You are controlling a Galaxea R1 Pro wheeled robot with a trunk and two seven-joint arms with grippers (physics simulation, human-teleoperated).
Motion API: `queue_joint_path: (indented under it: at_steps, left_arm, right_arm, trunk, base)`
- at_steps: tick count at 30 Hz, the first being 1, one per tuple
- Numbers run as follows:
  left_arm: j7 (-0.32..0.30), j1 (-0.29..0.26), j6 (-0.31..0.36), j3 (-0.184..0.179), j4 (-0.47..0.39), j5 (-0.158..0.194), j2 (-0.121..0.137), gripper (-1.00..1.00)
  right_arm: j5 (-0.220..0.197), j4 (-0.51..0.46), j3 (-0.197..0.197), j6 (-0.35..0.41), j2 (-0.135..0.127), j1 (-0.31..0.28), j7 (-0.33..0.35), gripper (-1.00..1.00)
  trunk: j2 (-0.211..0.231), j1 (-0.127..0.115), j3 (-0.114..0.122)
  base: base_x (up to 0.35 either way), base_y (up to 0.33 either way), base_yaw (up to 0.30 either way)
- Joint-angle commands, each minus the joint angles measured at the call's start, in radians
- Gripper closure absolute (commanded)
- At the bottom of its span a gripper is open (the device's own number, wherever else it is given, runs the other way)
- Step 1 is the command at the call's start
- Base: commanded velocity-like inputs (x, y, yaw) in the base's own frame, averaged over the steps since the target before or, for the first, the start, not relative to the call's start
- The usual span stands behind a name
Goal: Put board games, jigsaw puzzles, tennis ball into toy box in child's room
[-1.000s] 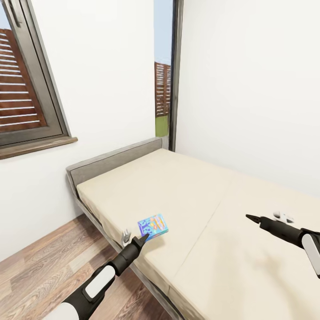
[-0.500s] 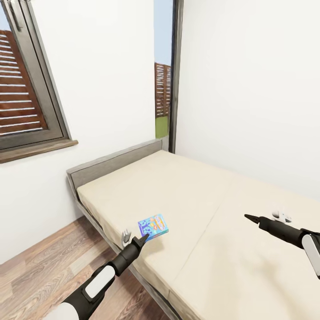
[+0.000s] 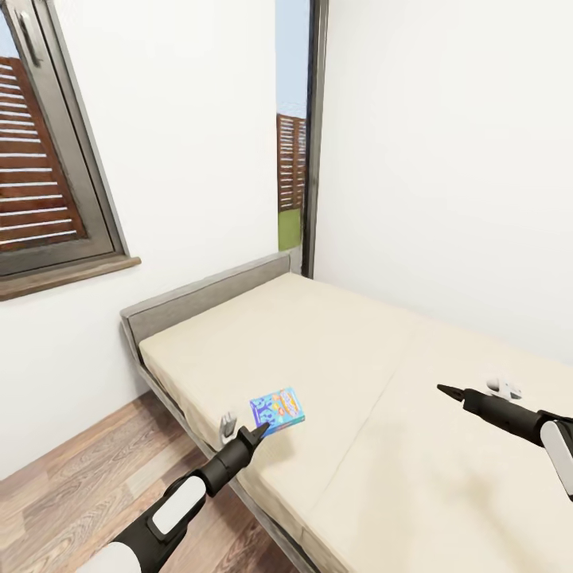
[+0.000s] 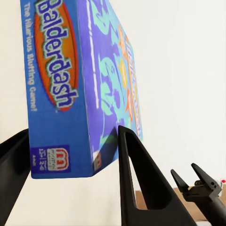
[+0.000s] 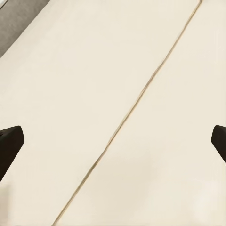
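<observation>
Beige bed (image 3: 358, 374); shuttered window (image 3: 48, 191)

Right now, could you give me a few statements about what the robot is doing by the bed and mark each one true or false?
1. The left gripper has its fingers on either side of the blue Balderdash board game. True.
2. The right gripper is carrying a tennis ball. False: its fingers are spread apart with nothing between them, above the bare bed.
3. The bed has a grey headboard against the wall under the window. True.
4. The board game box is red and green. False: it is mostly blue, with an orange label.
5. A toy box stands on the bed. False: apart from the board game at the left gripper, the mattress in view is bare.
</observation>
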Motion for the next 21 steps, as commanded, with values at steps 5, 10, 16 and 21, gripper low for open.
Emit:
queue_joint_path:
  at_steps: [5,10,16,21]
  left_arm:
    - [-0.001,-0.001,0.012,-0.004,0.0,0.01,0.001,1.0]
    - [0.001,-0.001,0.015,-0.004,0.002,0.01,0.001,1.0]
    - [0.001,-0.001,0.018,-0.005,0.032,0.01,0.0,1.0]
    - [0.001,-0.001,0.018,-0.006,0.045,0.01,0.0,1.0]
  right_arm:
    - [-0.003,0.0,-0.002,0.008,0.0,0.001,0.003,-1.0]
    - [-0.003,-0.001,-0.001,0.01,-0.001,0.001,0.003,-1.0]
    - [-0.004,-0.002,0.001,0.011,-0.001,0.001,0.003,-1.0]
    - [-0.004,-0.002,0.001,0.011,-0.001,0.001,0.003,-1.0]
  trunk:
    - [0.035,-0.019,0.015]
    - [0.07,-0.039,0.031]
    - [0.112,-0.062,0.051]
    - [0.147,-0.081,0.068]
  base:
    - [0.0,0.0,-0.008]
    - [0.0,0.0,-0.129]
    - [0.0,0.0,-0.227]
    - [0.0,0.0,-0.263]
